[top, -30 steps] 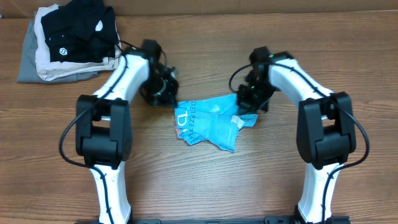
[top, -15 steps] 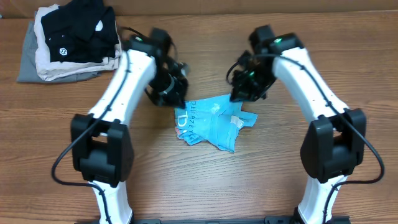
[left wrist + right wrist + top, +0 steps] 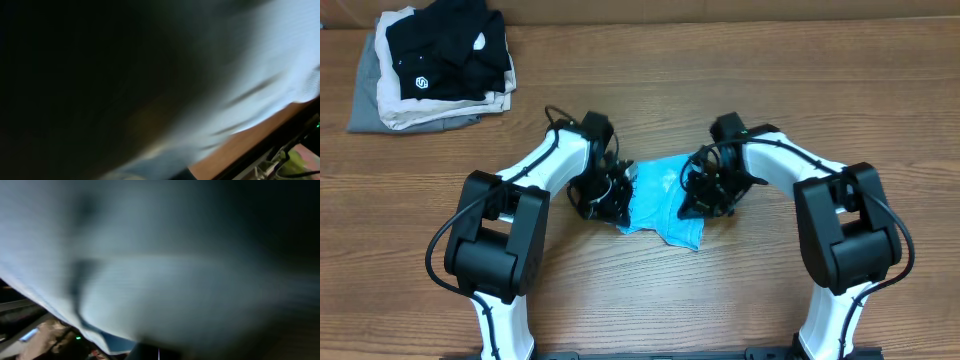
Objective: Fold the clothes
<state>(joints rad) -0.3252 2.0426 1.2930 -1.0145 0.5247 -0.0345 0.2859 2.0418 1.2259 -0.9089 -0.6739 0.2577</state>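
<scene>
Overhead, a pile of folded garments [image 3: 415,105] is sitting at the far left of the wooden table [image 3: 640,300], with a black garment [image 3: 450,50] bearing a small white logo lying on top of beige and grey ones. Moving right, the left gripper [image 3: 608,195] is reaching down at the left edge of the sky-blue T-shirt [image 3: 665,195], which is lying bunched in the middle of the table between the two arms. Further right, the right gripper [image 3: 703,197] is pressing in at the shirt's right edge, so both grippers appear to be touching the cloth from opposite sides. Both wrist cameras are showing mostly blurred pale blue fabric and darkness, and both pairs of fingers are closed, though whether either is pinching the cloth cannot be told. Judging by the crumpled heap, with no sleeve, hem or neat crease showing, the folding is looking barely begun. The shirt probably needs spreading flat, then folding at the sides and across the body, and perhaps joining the pile at the far left.
</scene>
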